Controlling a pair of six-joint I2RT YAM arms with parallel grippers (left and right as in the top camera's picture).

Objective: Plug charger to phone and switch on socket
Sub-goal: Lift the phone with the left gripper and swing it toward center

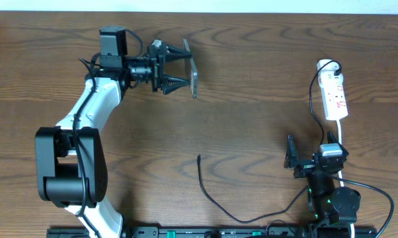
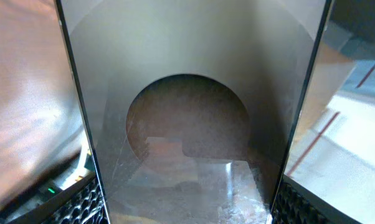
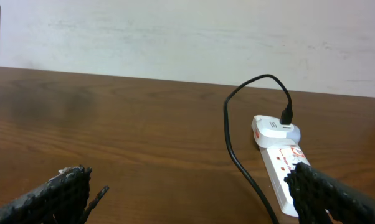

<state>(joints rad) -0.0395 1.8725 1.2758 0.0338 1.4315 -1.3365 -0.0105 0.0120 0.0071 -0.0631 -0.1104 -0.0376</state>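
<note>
Charger cable [image 1: 199,168] lies on the brown wood table [image 1: 252,119], near the front and about in the middle. It is thin and black. Its small tip points to the far side and touches nothing. From the tip the cable runs back to the near edge, then bends right toward the base of the right arm.

To the right of the tip, and apart from it, is the right gripper [image 1: 315,158]. Its jaws are spread wide and nothing is between them. In the right wrist view its two black fingers [image 3: 66,193] sit low at each side, with the black cable and part of the white strip in view between.

Farther away on the right lies the socket [image 1: 334,96]. It is a long white strip, flat on the table, with small red marks on top. A black plug [image 1: 332,67] sits at its far end, and a black cable loops from the plug back toward the near side. A white cord [image 1: 342,132] leaves the near end of the strip.

At the far left is the phone [image 1: 194,77], well apart from the charger tip and from the socket. The left gripper [image 1: 183,69] grips it, with one finger pressed on each side. From above the phone shows as a thin grey slab standing on its edge. It does not touch the table. In the left wrist view its shiny face fills the space between the fingers.
</note>
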